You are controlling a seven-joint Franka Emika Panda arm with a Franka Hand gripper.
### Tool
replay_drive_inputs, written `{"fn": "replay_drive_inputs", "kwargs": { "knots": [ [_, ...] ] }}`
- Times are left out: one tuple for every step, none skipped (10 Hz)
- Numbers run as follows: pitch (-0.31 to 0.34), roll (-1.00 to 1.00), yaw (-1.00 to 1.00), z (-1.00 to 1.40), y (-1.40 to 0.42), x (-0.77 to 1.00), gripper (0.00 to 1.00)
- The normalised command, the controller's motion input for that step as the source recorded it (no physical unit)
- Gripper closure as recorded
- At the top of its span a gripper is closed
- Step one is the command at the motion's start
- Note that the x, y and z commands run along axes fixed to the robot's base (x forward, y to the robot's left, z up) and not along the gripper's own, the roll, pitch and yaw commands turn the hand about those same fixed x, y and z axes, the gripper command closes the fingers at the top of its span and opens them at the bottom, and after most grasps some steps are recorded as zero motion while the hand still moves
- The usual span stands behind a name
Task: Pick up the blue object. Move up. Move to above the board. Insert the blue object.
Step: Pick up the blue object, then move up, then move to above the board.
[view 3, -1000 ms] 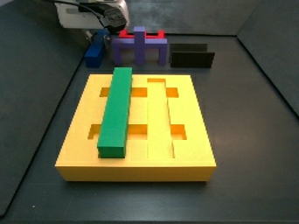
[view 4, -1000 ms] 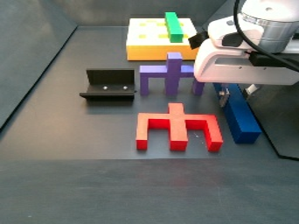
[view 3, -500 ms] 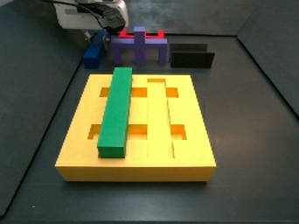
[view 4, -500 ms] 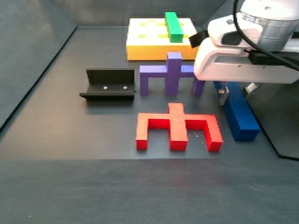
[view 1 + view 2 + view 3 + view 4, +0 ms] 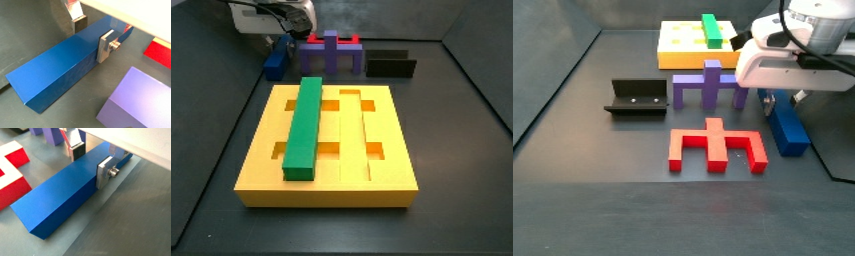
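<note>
Dark grey table under everything. In both wrist views my gripper [image 5: 93, 31] straddles the long dark-blue rectangular bar [image 5: 63, 67] near its middle — fingers [image 5: 105, 172] at its sides, whether clamped I cannot tell. It looks rigid, smooth. In a side view it lies beside the red comb-shaped block [image 5: 716, 146], well apart from the grooved yellow board [image 5: 680, 55].

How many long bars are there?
2. The green bar lies in a groove of the yellow board. The blue bar lies on the floor with the gripper straddling it. None seem hidden.
</note>
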Motion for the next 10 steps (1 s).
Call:
{"fn": "replay_drive_inputs", "kwargs": {
  "knots": [
    [0.000, 0.00, 0.00, 0.00, 0.00, 0.00, 1.00],
    [0.000, 0.00, 0.00, 0.00, 0.00, 0.00, 1.00],
    [0.000, 0.00, 0.00, 0.00, 0.00, 0.00, 1.00],
    [0.000, 0.00, 0.00, 0.00, 0.00, 0.00, 1.00],
    [0.000, 0.00, 0.00, 0.00, 0.00, 0.00, 1.00],
    [0.000, 0.00, 0.00, 0.83, 0.00, 0.00, 1.00],
    [-0.021, 0.00, 0.02, 0.87, -0.03, 0.02, 1.00],
    [0.024, 0.01, 0.02, 0.64, -0.03, -0.07, 1.00],
    [0.011, 0.04, 0.01, 0.36, 0.00, -0.07, 1.00],
    [0.000, 0.00, 0.00, 1.40, 0.00, 0.00, 1.00]
  ]
}}
